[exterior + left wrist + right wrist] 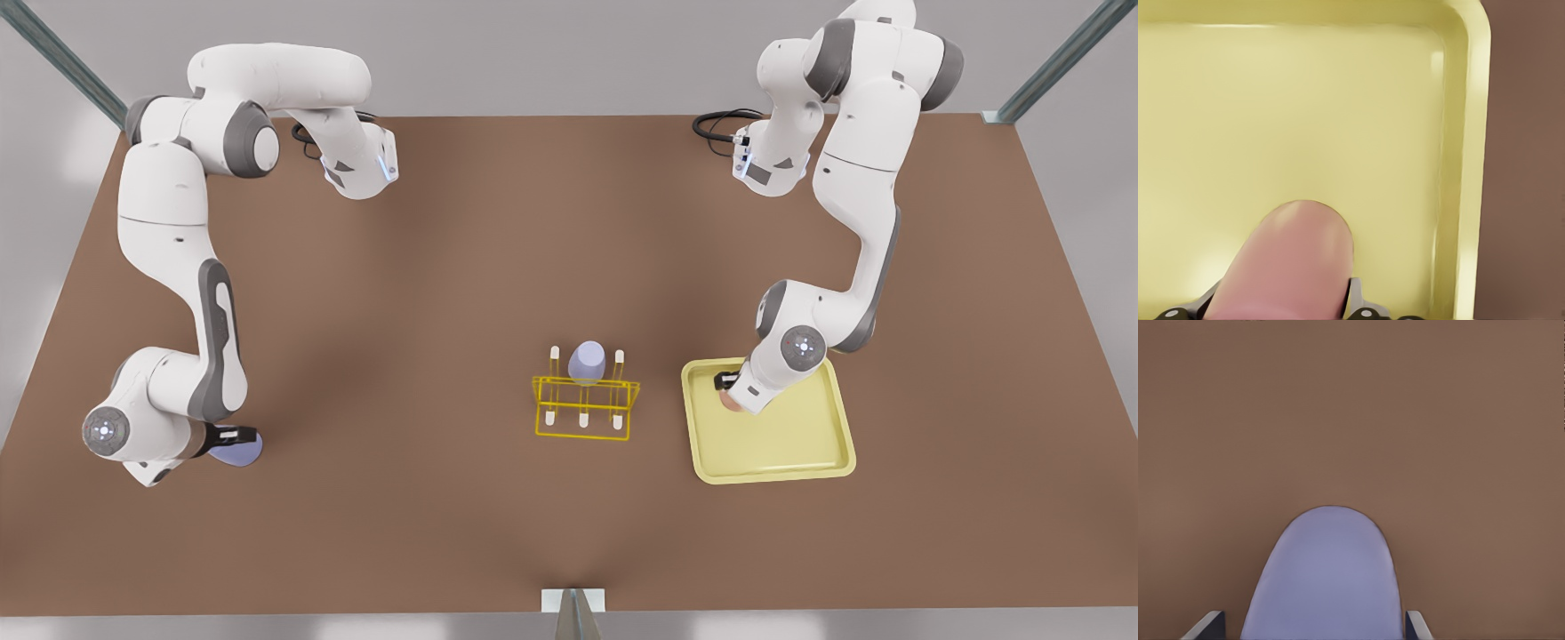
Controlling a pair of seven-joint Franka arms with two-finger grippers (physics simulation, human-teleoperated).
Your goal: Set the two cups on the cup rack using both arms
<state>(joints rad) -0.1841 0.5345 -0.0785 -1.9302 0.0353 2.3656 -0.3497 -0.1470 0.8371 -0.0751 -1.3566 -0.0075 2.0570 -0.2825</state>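
The pink cup [731, 403] [1285, 267] lies in the pale yellow tray [800, 444] near its far left corner. My left gripper [729, 389] [1281, 310], on the arm at the front view's right, is shut on it, a finger [1361, 305] on each side. At the front view's left, my right gripper [233, 437] [1315, 628] is open around a lavender cup [240, 453] [1328, 580], lying sideways on the table. The yellow wire cup rack [582, 411] stands mid-table with another lavender cup [587, 362] upside down on a back peg.
The tray's raised rim [1468, 167] runs close beside the pink cup. Brown table [400, 293] stretches between the arms. The rack's other white-tipped pegs [582, 418] are bare. A small post [573, 609] stands at the near table edge.
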